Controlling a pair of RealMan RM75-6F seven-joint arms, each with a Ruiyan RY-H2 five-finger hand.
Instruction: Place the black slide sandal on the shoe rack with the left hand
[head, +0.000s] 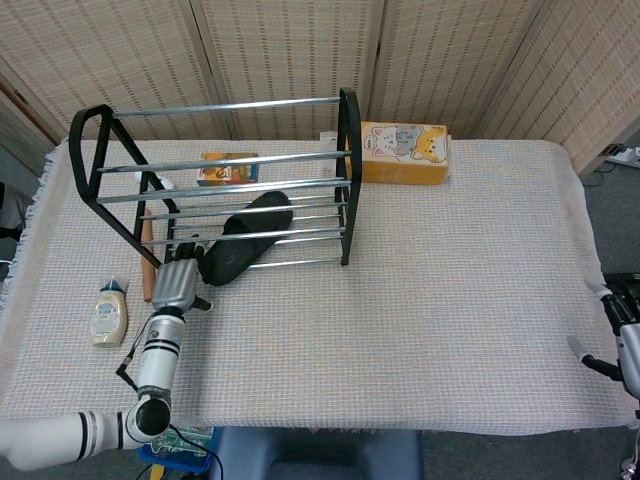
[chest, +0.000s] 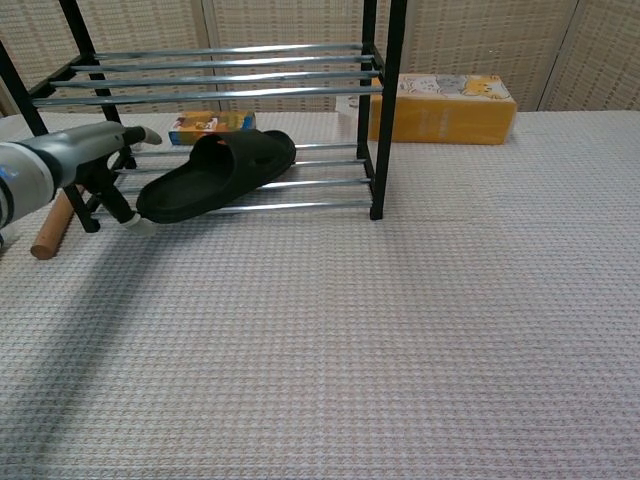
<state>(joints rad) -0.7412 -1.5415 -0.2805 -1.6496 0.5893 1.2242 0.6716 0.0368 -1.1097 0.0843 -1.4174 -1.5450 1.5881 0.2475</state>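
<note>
**A:** Where is your left hand (chest: 95, 160) right now?

**B:** It sits low over the cloth, just off the front left corner of the rack (head: 215, 180). The fingers are spread apart and hold nothing. You can see that best in the chest view.

**A:** And the sandal (chest: 215, 172)?

**B:** One black sandal. It lies on the bottom bars of the rack, just to the right of your hand and a bit past it. Its heel end pokes out over the front bar, near your fingertips (chest: 130, 220). I cannot tell if they touch it.

**A:** What else is around your hand?

**B:** One wooden stick (chest: 50, 230) lies on the table just to its left, by the rack's foot. One small bottle (head: 108, 315) lies further left, close to your forearm. One little colored box (chest: 211, 125) sits behind the rack, past the sandal. One yellow box (head: 403, 152) with cat faces sits far off to the right, behind the rack's right end.

**A:** And your right hand (head: 622, 335)?

**B:** It is far to the right, at the table's edge. Only a part shows, so I cannot tell how its fingers lie.
</note>
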